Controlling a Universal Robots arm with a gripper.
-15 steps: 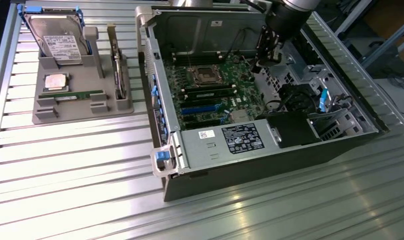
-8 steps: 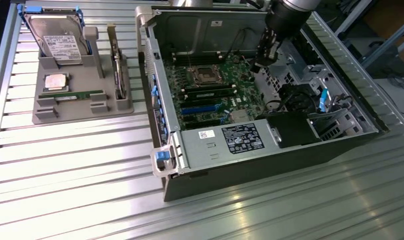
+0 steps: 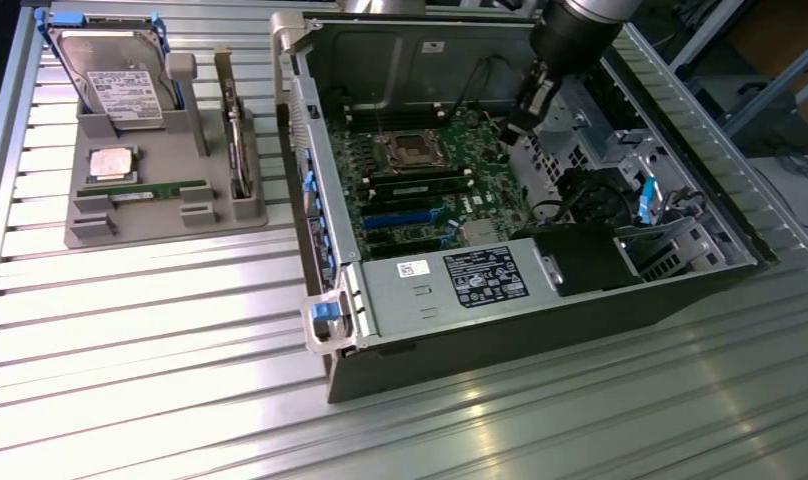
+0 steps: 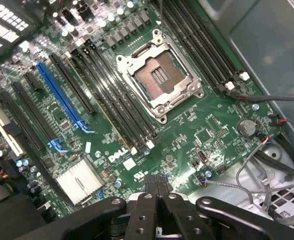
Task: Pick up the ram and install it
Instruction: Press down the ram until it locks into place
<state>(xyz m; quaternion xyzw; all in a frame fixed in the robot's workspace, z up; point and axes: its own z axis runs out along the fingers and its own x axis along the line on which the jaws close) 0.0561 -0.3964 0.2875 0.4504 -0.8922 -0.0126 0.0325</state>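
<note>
A ram stick (image 3: 144,188), green and narrow, lies in the grey holder tray (image 3: 97,235) at the exterior view's left. My gripper (image 3: 514,132) hangs inside the open computer case (image 3: 511,330), over the motherboard's (image 3: 418,215) far right part, well away from that stick. In the wrist view the gripper (image 4: 157,186) is shut, its black fingers (image 4: 148,210) pressed together with nothing between them. Past the fingers lie the empty processor socket (image 4: 157,80) and the long black memory slots (image 4: 119,107). One slot seems to carry a stick seen edge-on (image 4: 104,102).
The tray also carries a hard drive (image 3: 117,85), a square silver processor (image 3: 113,162) and an upright expansion card (image 3: 233,130). In the case sit the power supply (image 3: 478,280), drive cage (image 3: 644,245) and loose cables (image 4: 259,172). A blue slot (image 4: 62,97) runs beside the black ones.
</note>
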